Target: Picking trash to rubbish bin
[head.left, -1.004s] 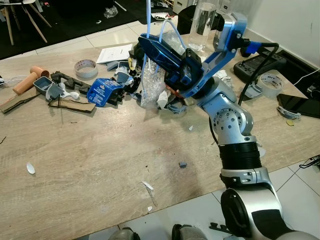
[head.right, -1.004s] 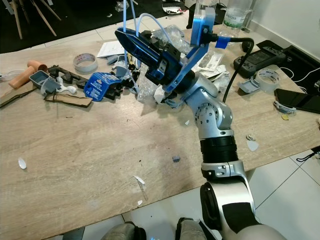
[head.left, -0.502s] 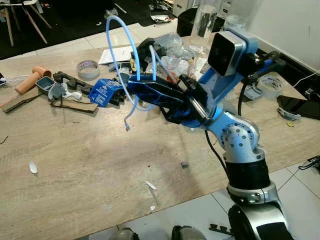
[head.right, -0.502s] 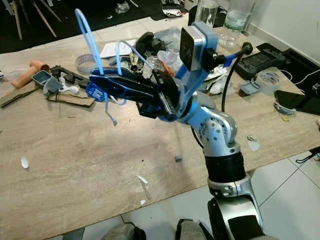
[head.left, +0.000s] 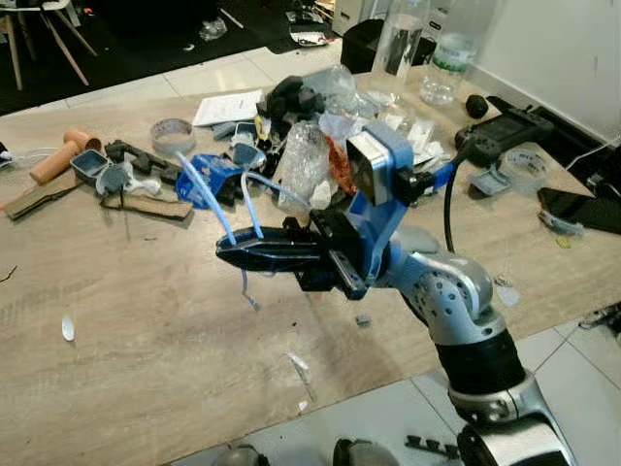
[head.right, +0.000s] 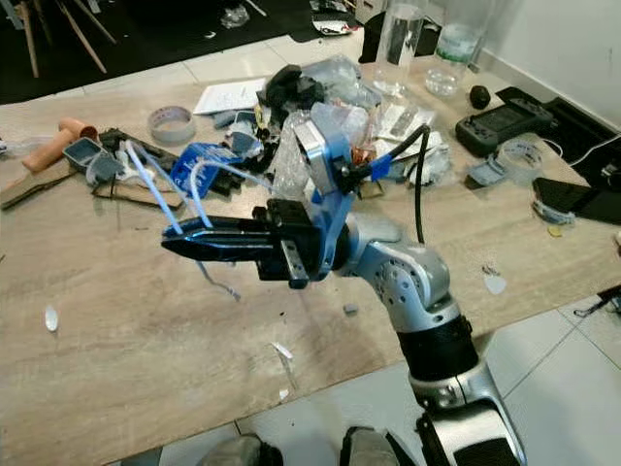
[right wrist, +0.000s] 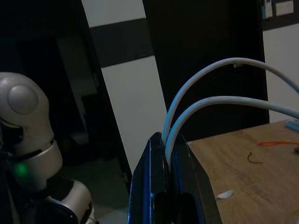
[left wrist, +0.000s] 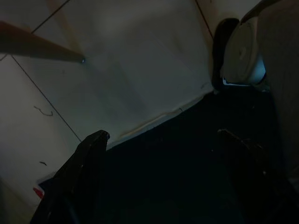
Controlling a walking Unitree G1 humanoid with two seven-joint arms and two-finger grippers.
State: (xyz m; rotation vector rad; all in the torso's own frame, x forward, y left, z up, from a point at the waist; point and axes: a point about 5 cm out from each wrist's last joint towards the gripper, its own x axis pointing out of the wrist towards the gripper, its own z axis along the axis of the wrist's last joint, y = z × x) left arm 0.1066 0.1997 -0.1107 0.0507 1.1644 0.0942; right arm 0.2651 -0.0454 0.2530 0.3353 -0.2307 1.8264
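Floor tile (head.left: 340, 427), white, at 6 o'clock below the counter edge.

Counter (head.left: 146, 359), light wood grain; near portion carries small scraps: a white fleck (head.left: 67, 328) at 9 o'clock, a white sliver (head.left: 297, 362) and a small grey bit (head.left: 362, 318) near the front edge.

Right pincer (head.left: 228, 254), arm silver with blue housing, reaching from 4 o'clock toward 9 o'clock and held above the counter's middle. Fingers pressed together, clamped on a light blue cable (head.left: 209, 199). Cable is pinched at a fold between the fingers, as the right wrist view shows (right wrist: 187, 107); two strands arch up out of the fingers and a loose end hangs down toward the counter.

Left pincer (left wrist: 154, 163), hanging low over pale floor tiles in a very dark view; fingers stand apart, holding nothing.

Clutter heap, toward 12 o'clock behind the cable: blue printed packet (head.left: 212, 180), crumpled clear plastic (head.left: 303, 165), black items.

Far left, 10 o'clock: tape roll (head.left: 172, 135), tan cylinder (head.left: 56, 160), small grey tray (head.left: 88, 165).

Far centre: paper sheet (head.left: 231, 106), tall glass (head.left: 396, 44), plastic bottle (head.left: 441, 68).

Far right, 2 o'clock: black handheld controller (head.left: 505, 131), second tape roll (head.left: 527, 162), dark phone (head.left: 580, 207).
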